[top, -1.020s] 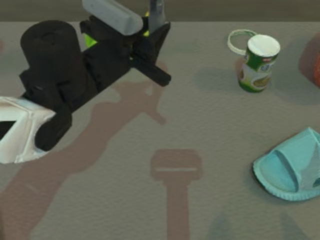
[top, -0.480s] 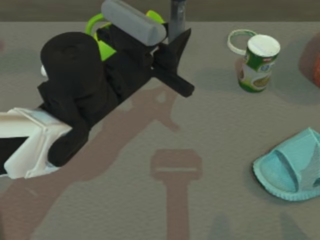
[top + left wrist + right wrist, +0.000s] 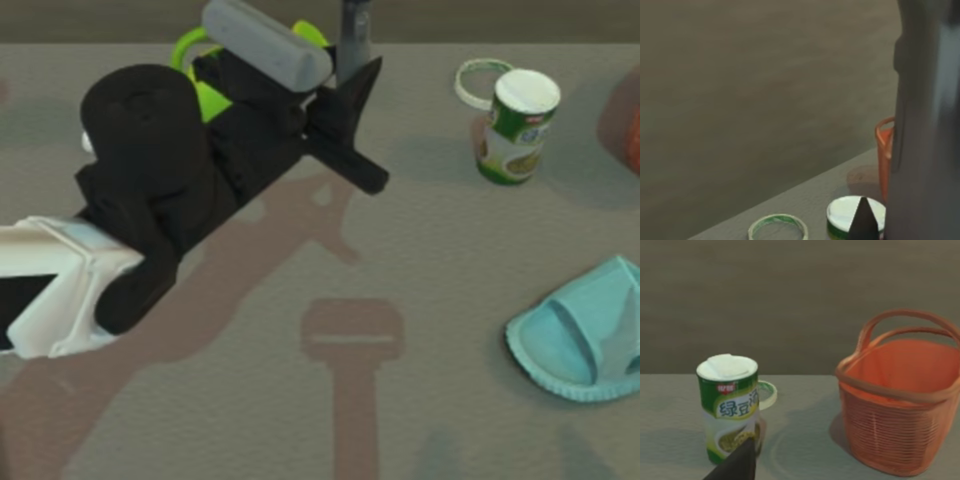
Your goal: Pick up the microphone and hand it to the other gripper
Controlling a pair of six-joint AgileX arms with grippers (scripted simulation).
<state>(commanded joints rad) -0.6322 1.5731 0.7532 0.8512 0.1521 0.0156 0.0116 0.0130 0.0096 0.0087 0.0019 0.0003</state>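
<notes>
My left gripper point(image 3: 352, 72) hangs raised over the back left of the table, shut on the microphone point(image 3: 355, 24). Only the microphone's slim grey handle shows in the top view, running out past the far edge; its head is hidden. In the left wrist view the microphone point(image 3: 927, 125) fills the side of the picture as a tall dark grey shape, with one black fingertip point(image 3: 863, 220) beside it. The other gripper, my right one point(image 3: 735, 467), is out of the top view; its wrist view faces the far right of the table.
A green watering can point(image 3: 208, 98) lies under the left arm. A green can with a white lid point(image 3: 518, 122) and a tape ring point(image 3: 480, 80) stand at the back right. An orange basket point(image 3: 900, 400) sits farther right, a light blue slipper point(image 3: 585, 335) at the right front.
The left arm rose and shifted right with the microphone in the first half second, uncovering the watering can. Since then nothing has visibly moved.
</notes>
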